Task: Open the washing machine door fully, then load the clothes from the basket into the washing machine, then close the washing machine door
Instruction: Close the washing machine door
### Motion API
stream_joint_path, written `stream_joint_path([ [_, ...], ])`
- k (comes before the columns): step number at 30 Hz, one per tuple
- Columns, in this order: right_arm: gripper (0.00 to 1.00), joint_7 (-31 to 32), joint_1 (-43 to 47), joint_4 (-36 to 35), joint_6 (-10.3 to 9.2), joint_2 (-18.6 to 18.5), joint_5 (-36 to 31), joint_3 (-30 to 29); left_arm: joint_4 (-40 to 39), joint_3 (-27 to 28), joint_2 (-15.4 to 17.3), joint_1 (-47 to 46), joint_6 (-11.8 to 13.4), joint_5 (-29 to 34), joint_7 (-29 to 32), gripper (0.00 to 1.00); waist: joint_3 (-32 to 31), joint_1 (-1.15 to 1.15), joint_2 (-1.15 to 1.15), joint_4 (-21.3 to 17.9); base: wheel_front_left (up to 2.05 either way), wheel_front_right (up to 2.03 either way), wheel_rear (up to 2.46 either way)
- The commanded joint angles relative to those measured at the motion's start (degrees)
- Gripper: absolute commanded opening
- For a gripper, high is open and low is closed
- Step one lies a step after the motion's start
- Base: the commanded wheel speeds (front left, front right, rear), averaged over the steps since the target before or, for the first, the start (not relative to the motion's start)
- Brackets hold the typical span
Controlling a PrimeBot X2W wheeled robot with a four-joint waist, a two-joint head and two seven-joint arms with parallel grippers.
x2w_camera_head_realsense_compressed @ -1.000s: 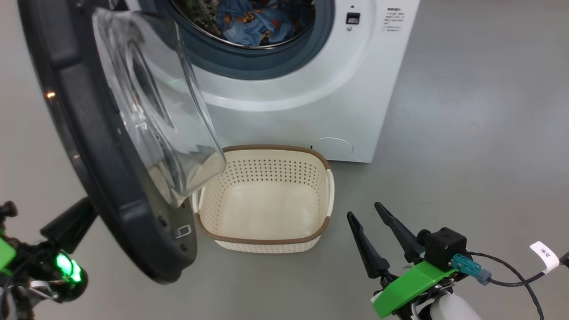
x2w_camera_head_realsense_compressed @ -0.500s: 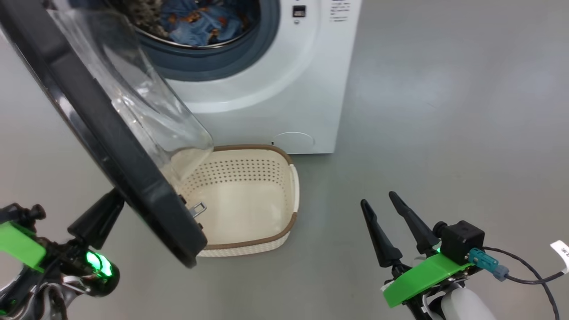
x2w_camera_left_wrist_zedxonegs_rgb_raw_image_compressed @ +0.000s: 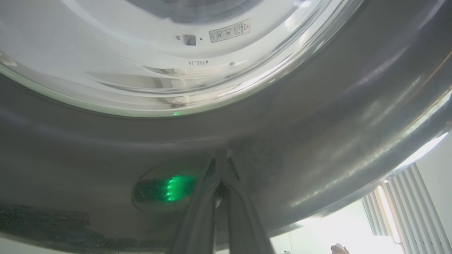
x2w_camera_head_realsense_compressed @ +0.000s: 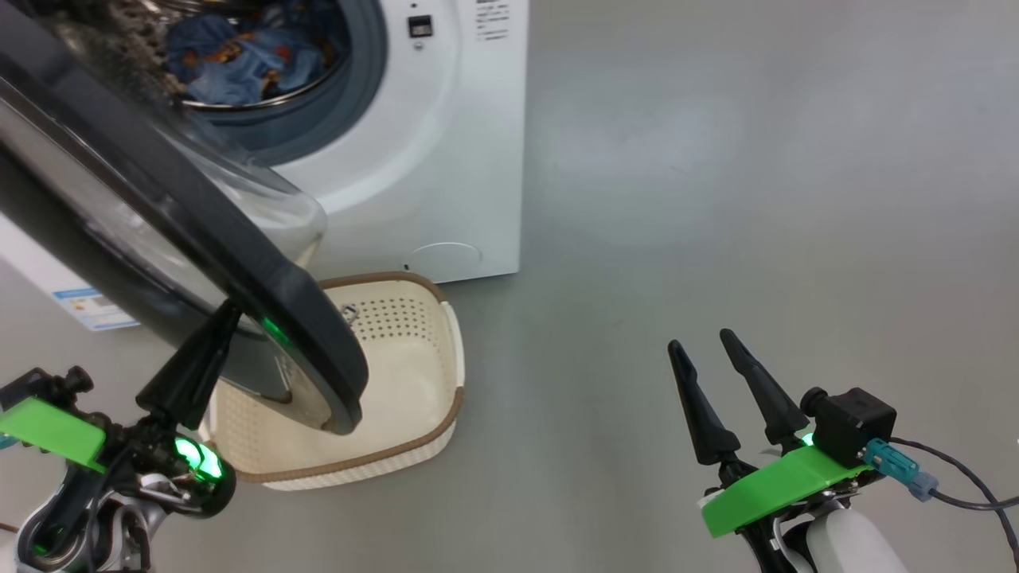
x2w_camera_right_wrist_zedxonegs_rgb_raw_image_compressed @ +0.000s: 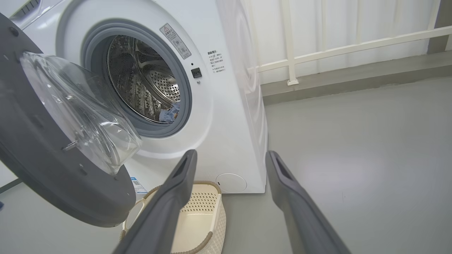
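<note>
We are pressing our left gripper (x2w_camera_head_realsense_compressed: 224,321), fingers together, against the outer face of the washing machine door (x2w_camera_head_realsense_compressed: 318,338) to swing it shut on the washing machine (x2w_camera_head_realsense_compressed: 446,159). The clothes (x2w_camera_head_realsense_compressed: 231,60) are lying in the drum (x2w_camera_right_wrist_zedxonegs_rgb_raw_image_compressed: 141,81), and the basket (x2w_camera_head_realsense_compressed: 457,398) is sitting empty on the floor (x2w_camera_head_realsense_compressed: 716,199) beneath the door. Our right gripper (x2w_camera_head_realsense_compressed: 700,341) is hanging aside, fingers apart, holding nothing.

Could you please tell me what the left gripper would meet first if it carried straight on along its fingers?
The washing machine door: the left gripper, fingers shut, points at its glossy black rim just outside the glass window, tips at or nearly on it; I cannot confirm contact.
</note>
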Motion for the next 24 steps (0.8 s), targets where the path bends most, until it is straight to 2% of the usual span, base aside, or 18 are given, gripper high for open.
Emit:
stream_joint_path([
  [1,1.0,-0.69,0.49,-1.61,0.09,0.51,0.04,0.82,-1.53,0.58,1.01,-1.64,-0.37,-0.51,-0.41,0.0,0.44,0.0,0.0,-2.03,0.0,0.0,0.0],
  [13,1.0,-0.69,0.76,-2.33,0.09,0.51,1.2,-0.61,-0.26,-3.36,1.01,-4.99,-0.39,-1.33,-11.51,0.0,1.73,0.0,0.0,-8.08,0.0,0.0,0.0],
  [20,1.0,-0.69,0.89,-2.56,0.09,0.51,1.6,-1.09,0.77,-4.73,1.01,-6.34,-0.39,-1.21,-15.29,0.0,1.93,0.0,0.0,-9.37,0.0,0.0,0.0],
  [24,1.0,-0.69,1.04,-2.68,0.09,0.51,1.41,-3.58,0.63,-5.23,1.01,-6.0,-0.39,-1.57,-15.92,0.0,1.67,0.0,0.0,-9.48,0.0,0.0,0.0],
])
